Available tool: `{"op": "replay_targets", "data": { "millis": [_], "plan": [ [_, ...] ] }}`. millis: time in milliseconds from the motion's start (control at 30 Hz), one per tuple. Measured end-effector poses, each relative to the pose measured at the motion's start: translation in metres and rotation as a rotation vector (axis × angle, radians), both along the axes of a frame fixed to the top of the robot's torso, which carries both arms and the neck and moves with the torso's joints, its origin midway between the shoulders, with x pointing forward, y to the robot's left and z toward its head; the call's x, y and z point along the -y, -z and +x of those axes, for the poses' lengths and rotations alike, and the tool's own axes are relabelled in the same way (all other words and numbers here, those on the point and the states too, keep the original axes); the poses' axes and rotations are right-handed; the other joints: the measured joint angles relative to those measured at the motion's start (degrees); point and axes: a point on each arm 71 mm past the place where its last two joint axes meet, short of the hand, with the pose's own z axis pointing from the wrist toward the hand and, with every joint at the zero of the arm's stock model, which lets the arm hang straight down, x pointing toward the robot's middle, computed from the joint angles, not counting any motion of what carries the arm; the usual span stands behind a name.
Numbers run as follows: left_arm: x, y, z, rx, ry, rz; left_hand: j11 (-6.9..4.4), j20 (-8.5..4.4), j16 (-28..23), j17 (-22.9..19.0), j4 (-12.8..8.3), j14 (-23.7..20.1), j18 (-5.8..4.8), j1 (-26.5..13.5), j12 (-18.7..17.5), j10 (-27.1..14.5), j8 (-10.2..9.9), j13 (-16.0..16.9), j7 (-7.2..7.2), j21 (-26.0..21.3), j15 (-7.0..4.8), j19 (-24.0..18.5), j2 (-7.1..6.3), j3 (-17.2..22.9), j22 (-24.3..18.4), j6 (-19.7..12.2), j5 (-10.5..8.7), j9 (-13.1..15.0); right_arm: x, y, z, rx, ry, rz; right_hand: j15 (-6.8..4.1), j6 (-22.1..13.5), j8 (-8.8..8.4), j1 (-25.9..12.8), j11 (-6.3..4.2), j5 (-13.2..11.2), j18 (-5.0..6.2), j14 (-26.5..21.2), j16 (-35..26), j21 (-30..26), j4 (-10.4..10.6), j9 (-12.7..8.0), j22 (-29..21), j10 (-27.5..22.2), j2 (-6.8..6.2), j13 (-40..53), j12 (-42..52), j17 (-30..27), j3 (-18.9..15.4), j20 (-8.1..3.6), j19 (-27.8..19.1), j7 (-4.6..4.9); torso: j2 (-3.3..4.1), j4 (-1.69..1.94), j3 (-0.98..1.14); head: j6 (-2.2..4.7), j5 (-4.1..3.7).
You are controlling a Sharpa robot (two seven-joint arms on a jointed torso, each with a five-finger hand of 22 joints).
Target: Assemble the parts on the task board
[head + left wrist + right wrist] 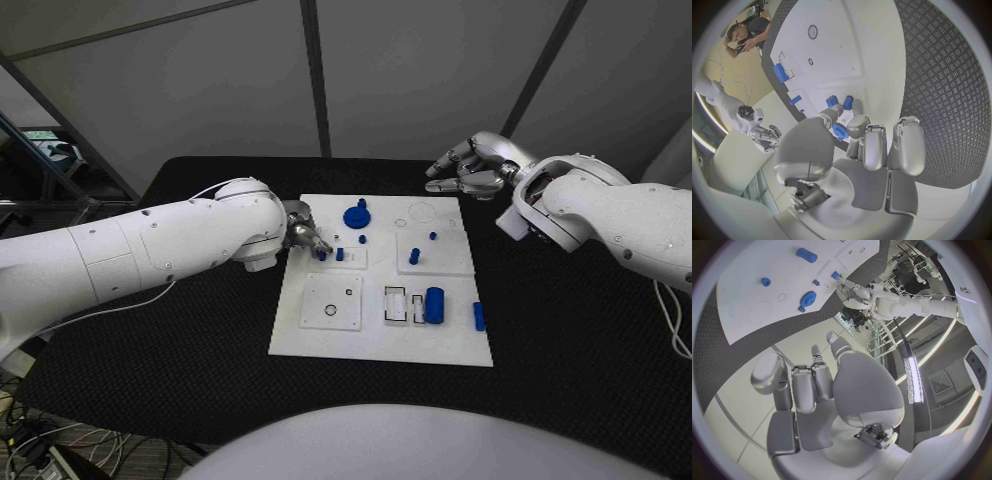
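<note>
Placement is the step in hand: your left hand [306, 236] pinches a small blue part [840, 131] over the board's [378, 340] upper-left block. Right hand [473, 167] hovers beyond the board, fingers curled, holding nothing. Next, you likely need to let go of the part.

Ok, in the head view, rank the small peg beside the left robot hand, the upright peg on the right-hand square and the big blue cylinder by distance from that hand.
1. Small peg, right beside the left robot hand.
2. Upright peg, mid-board, towards the right.
3. Big cylinder, nearer the board's front right.
</note>
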Motion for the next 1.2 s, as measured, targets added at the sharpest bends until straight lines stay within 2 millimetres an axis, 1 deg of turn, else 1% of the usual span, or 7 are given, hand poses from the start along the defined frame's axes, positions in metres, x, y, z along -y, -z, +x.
{"op": "replay_targets", "data": {
  "millis": [367, 500, 533, 700, 733, 933, 1200],
  "plan": [
    [-0.011, -0.002, 0.000, 0.037, -0.051, -0.059, 0.64, 0.00, 0.0, 0.0, 4.8, 0.2, 0.00, -1.7, -3.6, -3.5, 0.0, -4.7, 0.53, -2.4, 0.22, 0.0, -0.50, -9.5, -0.8, -1.4, 0.00, 0.5, 0.001, 0.000, 0.000, 0.000, 0.002, -0.001, 0.00, 0.0, 0.00, 0.0, 0.00, 0.0, 0.00, 0.0, 0.0, 0.0, 0.0, 0.0, 0.0, 0.0, 0.00, 0.0, 0.0, 0.0, 0.0, 0.00, 0.0, 0.00, -0.03, 0.07, -0.02, 0.00, -0.16],
    [-0.014, -0.005, 0.002, 0.079, -0.093, -0.137, 2.37, 0.88, -1.8, 0.0, 6.4, 0.3, 0.04, 0.1, -11.8, -12.3, -1.9, -15.1, 2.43, -11.0, 1.82, -3.4, 0.52, -12.4, -10.2, -6.6, 0.00, -0.4, 0.002, 0.000, 0.000, 0.000, 0.004, -0.002, 0.00, 0.0, 0.00, 0.0, 0.00, 0.0, 0.00, 0.0, 0.0, 0.0, 0.0, 0.0, 0.0, 0.0, 0.00, 0.0, 0.0, 0.0, 0.0, 0.00, 0.0, 0.00, -0.03, 0.06, -0.01, 0.00, -0.22],
    [-0.014, -0.006, 0.003, 0.088, -0.102, -0.157, 2.94, 1.28, -2.9, 0.0, 6.7, 0.3, 1.69, 1.0, -13.0, -14.1, -2.4, -16.7, 3.03, -13.2, 2.37, -4.4, 0.61, -13.1, -12.4, -7.8, 0.00, -0.9, 0.003, 0.000, 0.000, 0.000, 0.005, -0.002, 0.00, 0.0, 0.00, 0.0, 0.00, 0.0, 0.00, 0.0, 0.0, 0.0, 0.0, 0.0, 0.0, 0.0, 0.00, 0.0, 0.0, 0.0, 0.0, 0.00, 0.0, 0.00, -0.03, 0.06, -0.01, 0.00, -0.25],
    [-0.014, -0.010, 0.005, 0.135, -0.137, -0.254, 4.70, 2.78, -13.0, -1.5, 7.2, -1.1, 3.24, 5.3, -13.7, -18.9, -2.9, -18.5, 4.86, -26.2, 4.00, -10.3, 0.94, -15.5, -25.5, -11.3, 0.00, -2.7, 0.003, 0.000, 0.000, 0.000, 0.006, -0.002, 0.00, 0.0, 0.00, 0.0, 0.00, 0.0, 0.00, 0.0, 0.0, 0.0, 0.0, 0.0, 0.0, 0.0, 0.00, 0.0, 0.0, 0.0, 0.0, 0.00, 0.0, 0.00, -0.01, 0.01, -0.01, 0.00, -0.36],
    [-0.014, -0.011, 0.006, 0.143, -0.140, -0.269, 5.01, 3.05, -16.1, -3.9, 7.1, -2.7, 6.13, 6.4, -14.0, -19.8, -2.9, -18.8, 5.09, -30.3, 4.28, -12.3, 1.02, -15.8, -29.5, -12.0, 0.00, -3.1, 0.003, 0.000, 0.001, 0.000, 0.006, -0.003, 0.00, 0.0, 0.00, 0.0, 0.00, 0.0, -0.01, 0.0, 0.0, 0.0, 0.0, 0.0, 0.0, 0.0, 0.00, 0.0, 0.0, 0.0, 0.0, 0.00, 0.0, 0.00, -0.01, 0.00, 0.00, 0.00, -0.40],
    [-0.004, -0.017, 0.008, 0.213, -0.111, -0.357, 7.02, 5.05, -38.8, -22.3, 1.7, -18.4, 6.26, 20.4, -20.1, -28.4, -4.7, -23.6, 7.08, -43.6, 6.36, -20.3, 2.91, -11.8, -39.7, -15.3, 0.27, -6.6, 0.004, 0.000, 0.001, 0.000, 0.008, -0.003, 0.00, 0.0, 0.00, 0.0, 0.00, 0.0, -0.01, 0.0, 0.0, 0.0, 0.0, 0.0, 0.0, 0.0, 0.00, 0.0, 0.0, 0.0, 0.0, 0.00, 0.0, 0.00, 0.00, -0.01, 0.03, 0.00, -0.66],
    [0.028, -0.028, 0.011, 0.366, 0.085, -0.395, 6.77, 4.47, -37.6, -27.0, -3.9, -17.8, 6.26, 28.3, -30.9, -26.4, -11.1, -36.0, 6.44, -43.0, 5.55, -18.8, -0.57, -3.0, -39.3, -9.6, -1.01, -16.4, 0.003, 0.000, 0.001, 0.000, 0.006, -0.003, 0.00, 0.0, 0.22, 0.0, 0.00, 0.0, 0.00, 0.0, -0.6, -0.4, 0.0, -0.1, -0.8, 0.0, 0.00, 0.0, -0.4, 0.0, 0.0, 0.00, 0.0, 0.00, 0.04, -0.08, 0.01, 0.00, -1.25]
  ]
}}
